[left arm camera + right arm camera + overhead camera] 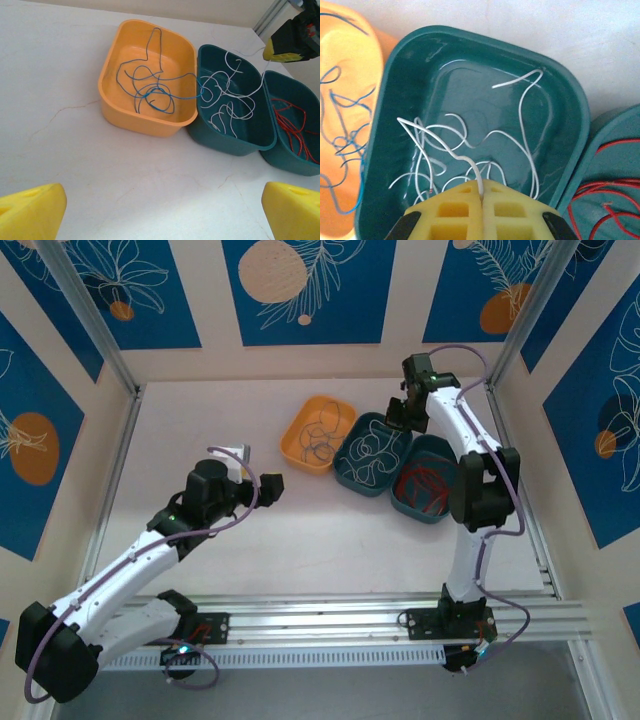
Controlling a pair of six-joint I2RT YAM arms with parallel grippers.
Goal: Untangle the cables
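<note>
Blue and cream walls are standing around the white table, and I am looking down on three trays sitting side by side near its far side. The orange tray is holding the blue cable, the middle teal tray is holding the white cable, and the right teal tray is holding the red cables. The right pincer is hanging just above the middle teal tray, near its far corner, with its two yellow fingers pressed together and pinching a strand of the white cable. From that pinch the white cable is running down into the tray, and the rest of it is lying in loose loops below the pincer, spread along the tray's long side. The left pincer is hanging with its fingers wide apart and nothing between them, well away from the trays on the left and pointing at them. Where the orange tray and the middle teal tray are touching, a bit of the blue cable is reaching over the rim, and I think it is hooking into a white loop there. So I am judging that the right arm is the nearer one, and that the next move is calling for a lift up and away from the orange tray.
</note>
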